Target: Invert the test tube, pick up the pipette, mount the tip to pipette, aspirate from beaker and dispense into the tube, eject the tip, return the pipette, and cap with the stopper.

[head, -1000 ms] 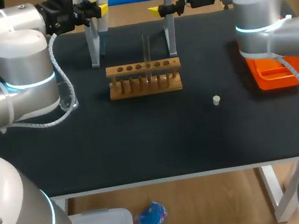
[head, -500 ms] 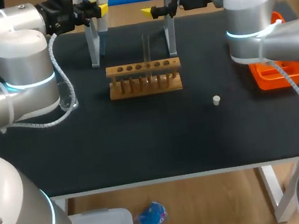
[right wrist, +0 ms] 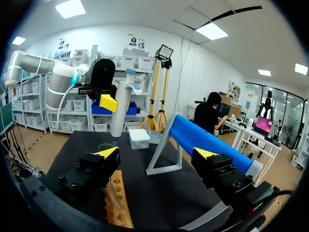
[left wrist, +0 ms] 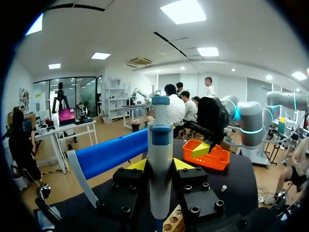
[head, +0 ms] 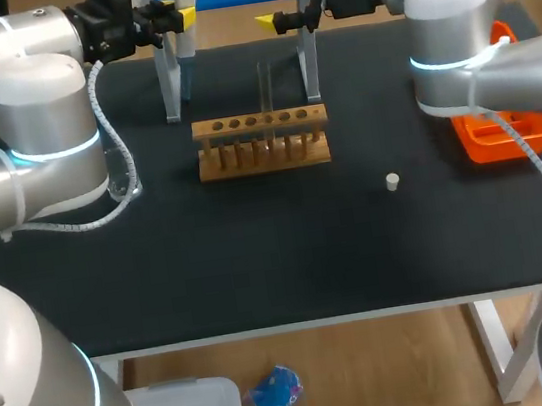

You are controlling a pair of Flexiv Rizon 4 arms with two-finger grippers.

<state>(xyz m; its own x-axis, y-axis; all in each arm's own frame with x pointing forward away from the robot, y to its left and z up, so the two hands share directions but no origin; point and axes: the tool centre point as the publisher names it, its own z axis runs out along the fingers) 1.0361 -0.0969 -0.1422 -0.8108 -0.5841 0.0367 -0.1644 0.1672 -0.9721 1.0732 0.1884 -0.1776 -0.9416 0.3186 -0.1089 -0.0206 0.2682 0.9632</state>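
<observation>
Left wrist view: left gripper [left wrist: 160,165] clamps pipette [left wrist: 160,137], lower end cut off; right gripper [right wrist: 156,153] released.

Matt black table top [head: 260,265]; pale, smooth-sanded wooden rack [head: 262,154]; clear glass test tube [head: 265,88]; smooth white-and-blue plastic pipette [left wrist: 160,159]; glossy orange plastic tray [head: 504,138]; glossy silver-white arm shells [head: 32,85].

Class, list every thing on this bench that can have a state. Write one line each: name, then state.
Left claw: shut on the pipette.
Pipette: upright, in the left claw.
Right claw: open, empty.
Test tube: standing in the rack, uncapped.
Stopper: loose on the table.
</observation>
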